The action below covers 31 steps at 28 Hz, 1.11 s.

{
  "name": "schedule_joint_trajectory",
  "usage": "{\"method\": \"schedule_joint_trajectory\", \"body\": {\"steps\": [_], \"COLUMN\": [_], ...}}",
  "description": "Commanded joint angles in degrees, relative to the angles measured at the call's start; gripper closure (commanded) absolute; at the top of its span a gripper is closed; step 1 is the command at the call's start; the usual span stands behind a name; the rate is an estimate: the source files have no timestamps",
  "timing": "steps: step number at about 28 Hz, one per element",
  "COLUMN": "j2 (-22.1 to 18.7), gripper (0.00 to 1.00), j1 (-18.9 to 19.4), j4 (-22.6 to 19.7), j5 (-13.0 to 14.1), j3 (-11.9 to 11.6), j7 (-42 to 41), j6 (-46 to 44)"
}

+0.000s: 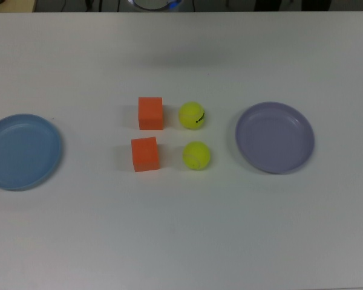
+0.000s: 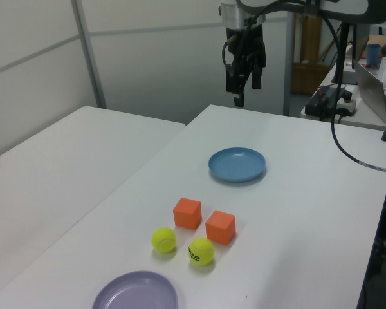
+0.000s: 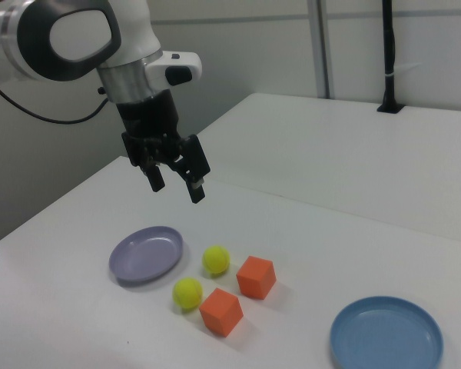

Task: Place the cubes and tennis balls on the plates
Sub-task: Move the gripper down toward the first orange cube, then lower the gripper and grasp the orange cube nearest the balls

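Two orange cubes (image 1: pixel 150 113) (image 1: pixel 145 154) sit mid-table, and right beside them lie two tennis balls, one with a black mark (image 1: pixel 192 115) and one plain (image 1: pixel 196 155). The light blue plate (image 1: pixel 24 151) lies at the top view's left and the lavender plate (image 1: pixel 275 137) at the top view's right; neither holds anything. My gripper (image 3: pixel 177 184) hangs open and holds nothing, well above the table, nearer the camera than the lavender plate (image 3: pixel 147 254) in the right view. In the left view the gripper (image 2: pixel 244 89) hangs nearer the camera than the blue plate (image 2: pixel 237 164). It is out of the top view.
A second white table (image 2: pixel 64 167) adjoins on the left view's left. A laptop (image 2: pixel 373 80), cables and a power strip (image 2: pixel 331 100) sit at the left view's far right. A black pole base (image 3: pixel 390 104) stands on the far table in the right view.
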Motion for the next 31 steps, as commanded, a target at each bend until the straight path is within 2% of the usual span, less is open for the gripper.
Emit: {"method": "schedule_joint_trajectory", "body": {"steps": [1,10,15,17,22,31], "j2": [6.31,11.57,17.19,20.08,24.22,29.5], "gripper": [0.0,0.0,0.0,0.0,0.0,0.0], "j1": [1.05,1.94,2.9,4.13,5.01,6.33], "j4": [-1.26,-1.35,-1.35,-1.35,-3.02,-3.46], "j5": [-0.65,-1.71,-4.78,-7.32,-10.93,-14.36], "j3": [2.61,2.82,2.82,2.82,2.82,2.82], "j7": [0.26,-0.36,0.17,0.35,2.53,4.65], "j6": [6.85,10.45,13.17,15.71,21.51,26.18]}}
